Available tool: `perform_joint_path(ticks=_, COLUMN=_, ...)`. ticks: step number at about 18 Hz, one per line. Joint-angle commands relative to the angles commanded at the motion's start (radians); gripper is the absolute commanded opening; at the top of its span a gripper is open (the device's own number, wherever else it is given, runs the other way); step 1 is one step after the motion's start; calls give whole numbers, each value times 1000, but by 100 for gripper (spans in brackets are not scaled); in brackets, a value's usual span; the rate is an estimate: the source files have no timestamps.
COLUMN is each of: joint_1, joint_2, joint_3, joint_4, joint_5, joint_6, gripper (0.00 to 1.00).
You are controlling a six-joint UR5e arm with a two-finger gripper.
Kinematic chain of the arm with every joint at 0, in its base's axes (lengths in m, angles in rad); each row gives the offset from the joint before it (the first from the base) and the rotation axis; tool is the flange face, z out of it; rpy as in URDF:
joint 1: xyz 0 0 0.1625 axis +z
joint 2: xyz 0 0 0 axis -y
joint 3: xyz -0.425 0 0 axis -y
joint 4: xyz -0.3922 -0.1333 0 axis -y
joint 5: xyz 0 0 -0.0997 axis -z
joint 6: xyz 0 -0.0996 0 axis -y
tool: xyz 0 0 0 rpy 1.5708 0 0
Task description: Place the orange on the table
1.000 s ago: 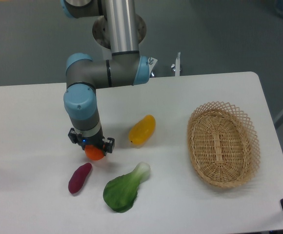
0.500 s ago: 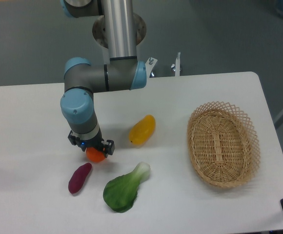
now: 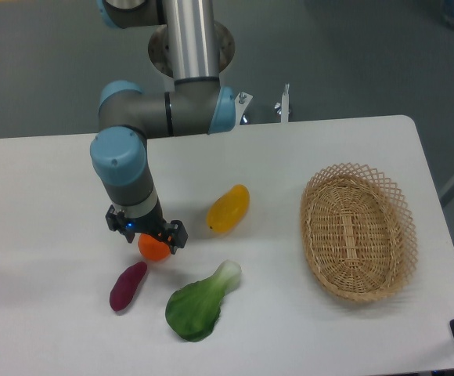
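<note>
White table (image 3: 55,180), fingers (image 3: 153,244) open above the orange (image 3: 155,249) — purple vegetable (image 3: 127,286), leafy green (image 3: 200,303) just beside (yellow fruit (image 3: 228,208) near)

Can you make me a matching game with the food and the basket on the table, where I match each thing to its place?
Things:
1. small round orange
2. purple sweet potato
3. oval woven wicker basket
4. leafy green vegetable

Places:
A. far right of the white table
B. under the gripper
C. nearest the front edge
D. furthest left

Pairs: 1-B, 2-D, 3-A, 4-C
</note>
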Motion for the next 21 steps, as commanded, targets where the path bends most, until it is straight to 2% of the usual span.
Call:
perform_joint_path(ticks=2, joint_1=18, joint_2=2, joint_3=23, joint_4=-6, joint_5=-2, joint_6=2, gripper=100)
perform_joint_path(ticks=4, joint_1=23, joint_2=23, joint_3=23, joint_4=-12, joint_5=-2, joint_6=27, gripper=100)
perform_joint_path(ticks=10, joint_1=52, joint_2=29, joint_3=22, joint_4=-20, joint_5=5, joint_6=113, gripper=100)
perform_joint_path(ticks=21, joint_1=85, joint_2=32, joint_3=25, joint_4=-25, joint_5=2, joint_6=132, gripper=100)
